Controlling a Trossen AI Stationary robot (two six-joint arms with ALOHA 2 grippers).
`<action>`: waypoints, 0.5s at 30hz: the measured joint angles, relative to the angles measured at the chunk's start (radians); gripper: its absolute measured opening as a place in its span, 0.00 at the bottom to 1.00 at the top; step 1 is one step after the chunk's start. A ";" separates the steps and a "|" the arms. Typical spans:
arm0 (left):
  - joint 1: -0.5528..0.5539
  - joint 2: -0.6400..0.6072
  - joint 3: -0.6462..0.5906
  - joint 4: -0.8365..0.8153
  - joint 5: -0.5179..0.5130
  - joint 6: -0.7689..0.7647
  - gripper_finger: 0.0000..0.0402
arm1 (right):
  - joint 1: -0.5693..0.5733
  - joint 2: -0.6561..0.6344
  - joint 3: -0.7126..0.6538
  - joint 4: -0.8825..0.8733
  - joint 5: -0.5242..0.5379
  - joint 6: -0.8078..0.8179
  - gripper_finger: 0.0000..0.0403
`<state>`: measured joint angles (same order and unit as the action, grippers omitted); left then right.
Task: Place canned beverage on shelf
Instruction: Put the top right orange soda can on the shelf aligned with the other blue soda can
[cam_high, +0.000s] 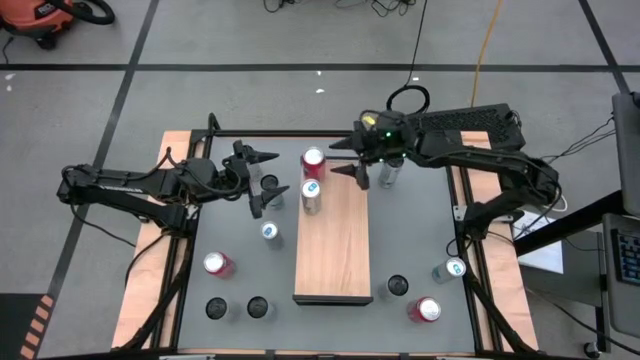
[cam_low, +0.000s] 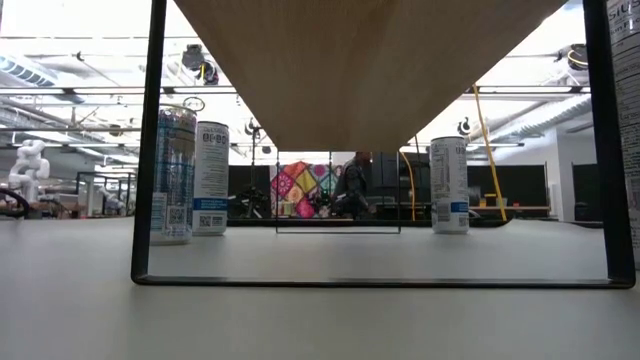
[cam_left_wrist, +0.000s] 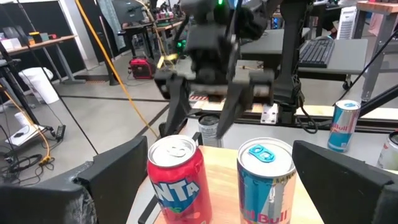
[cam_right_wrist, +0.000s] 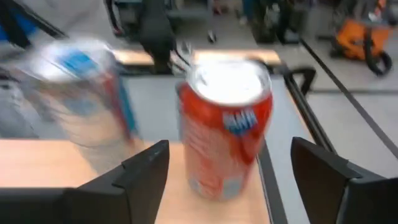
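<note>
My right gripper (cam_high: 352, 157) hangs open and empty over the far end of the shelf (cam_high: 335, 250), just beside the red Fanta can (cam_high: 313, 161) that stands on that end. A blue-and-silver Red Bull can (cam_high: 311, 195) stands on the board next to it. My left gripper (cam_high: 262, 178), spread wide and empty, waits beside the shelf's left edge.

Left arm reaches in from its side, left gripper (cam_high: 262, 182) with jaws spread wide, nothing between them. Right arm bent inward, right gripper (cam_high: 352, 157) jaws apart, nothing gripped.
</note>
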<state>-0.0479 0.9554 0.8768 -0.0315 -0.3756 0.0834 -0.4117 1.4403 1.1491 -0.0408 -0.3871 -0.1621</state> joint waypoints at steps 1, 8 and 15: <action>0.000 0.000 0.000 0.000 0.000 0.000 0.99 | 0.002 0.012 -0.008 -0.002 0.005 -0.002 0.65; 0.000 0.000 0.000 -0.010 -0.001 -0.025 0.99 | 0.009 0.043 -0.024 0.012 0.048 0.008 0.46; 0.001 0.000 0.000 -0.008 -0.007 -0.027 0.99 | 0.009 0.047 -0.024 0.014 0.047 0.010 0.30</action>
<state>-0.0471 0.9554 0.8768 -0.0396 -0.3827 0.0566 -0.4026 1.4868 1.1255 -0.0269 -0.3405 -0.1516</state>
